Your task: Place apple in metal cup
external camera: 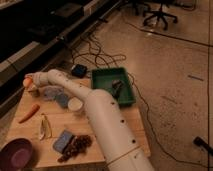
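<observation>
The apple is a small orange-red ball at the far left corner of the wooden table. My gripper is at the end of the long white arm reaching across the table to that corner, and it is shut next to the apple. Just below and right of the apple is a small grey cylinder, the metal cup, partly hidden by the gripper. The apple is at the cup's rim, slightly to its left.
A white cup stands mid-table beside the arm. A carrot, a banana peel, a blue sponge, grapes and a purple bowl lie nearer. A green tray is at the right. Cables cross the floor.
</observation>
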Available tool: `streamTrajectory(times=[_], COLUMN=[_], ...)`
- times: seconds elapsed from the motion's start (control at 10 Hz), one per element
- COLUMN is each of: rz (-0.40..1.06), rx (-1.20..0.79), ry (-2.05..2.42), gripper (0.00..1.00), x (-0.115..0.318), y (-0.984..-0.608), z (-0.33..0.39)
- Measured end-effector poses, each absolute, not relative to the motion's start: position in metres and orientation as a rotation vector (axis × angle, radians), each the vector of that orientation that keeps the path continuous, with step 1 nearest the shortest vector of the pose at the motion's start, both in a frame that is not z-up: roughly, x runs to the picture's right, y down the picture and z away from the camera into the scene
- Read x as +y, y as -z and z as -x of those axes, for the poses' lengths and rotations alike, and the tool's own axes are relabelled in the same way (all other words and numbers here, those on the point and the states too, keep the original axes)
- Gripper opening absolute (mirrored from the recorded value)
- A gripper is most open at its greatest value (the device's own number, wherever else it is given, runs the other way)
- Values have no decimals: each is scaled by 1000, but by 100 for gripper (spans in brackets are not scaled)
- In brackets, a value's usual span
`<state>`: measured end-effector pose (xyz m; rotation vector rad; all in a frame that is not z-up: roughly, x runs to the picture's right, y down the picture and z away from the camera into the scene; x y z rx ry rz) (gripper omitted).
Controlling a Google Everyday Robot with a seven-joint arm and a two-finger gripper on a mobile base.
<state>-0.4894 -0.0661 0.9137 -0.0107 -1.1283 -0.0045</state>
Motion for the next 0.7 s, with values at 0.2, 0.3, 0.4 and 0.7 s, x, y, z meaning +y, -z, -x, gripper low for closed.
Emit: streamTrajectory(times=[0.2, 0.3, 0.4, 0.7], rz=[21, 26, 31, 55], rx=[-1149, -1155, -1159, -1176], ry=[-42, -49, -58, -88], gripper=[0, 0, 0, 7], x=[-66, -66, -66, -65], y=[-915, -914, -914, -918], z=[487, 487, 488, 487])
